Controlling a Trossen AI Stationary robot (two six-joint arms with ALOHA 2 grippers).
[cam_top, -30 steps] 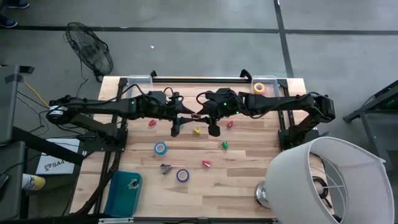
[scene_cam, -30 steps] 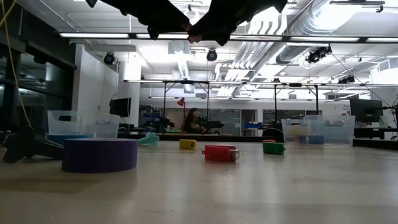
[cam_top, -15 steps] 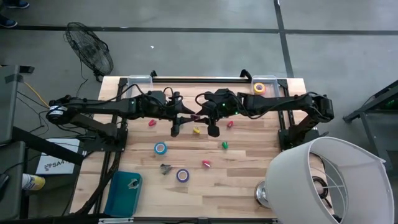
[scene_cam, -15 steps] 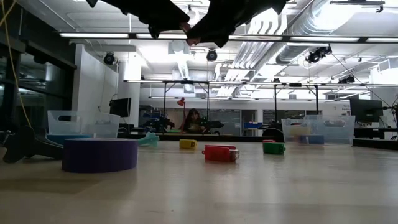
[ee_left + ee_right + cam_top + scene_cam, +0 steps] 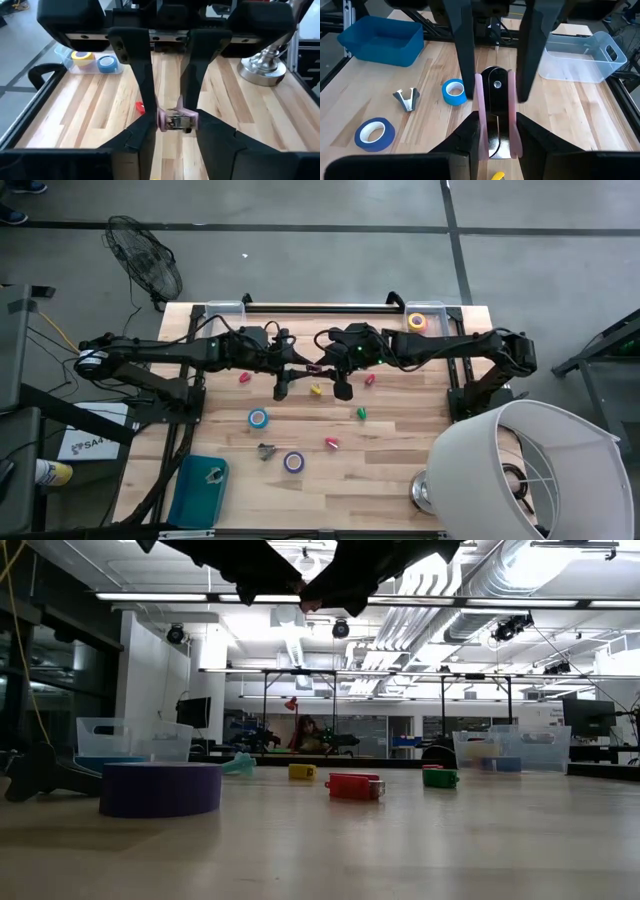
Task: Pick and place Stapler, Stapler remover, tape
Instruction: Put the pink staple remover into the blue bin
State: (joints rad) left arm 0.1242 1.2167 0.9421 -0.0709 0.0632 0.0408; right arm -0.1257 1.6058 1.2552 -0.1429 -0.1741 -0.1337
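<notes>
Nearest you, the purple tape (image 5: 293, 462) lies flat on the surface (image 5: 400, 470), with the stapler remover (image 5: 266, 450) just beside it and the blue bin (image 5: 190, 498) at the front left corner. Farther in come the blue tape (image 5: 258, 418), a pink stapler (image 5: 331, 443) and a green stapler (image 5: 361, 413). Over mid-surface, your left tool (image 5: 174, 122) and right tool (image 5: 495, 135) meet tip to tip, both pinching the same black-and-silver stapler (image 5: 177, 120) in the air, above the yellow stapler (image 5: 317, 390). At the far edge, the yellow tape (image 5: 416, 321) sits in a clear bin (image 5: 445, 315).
</notes>
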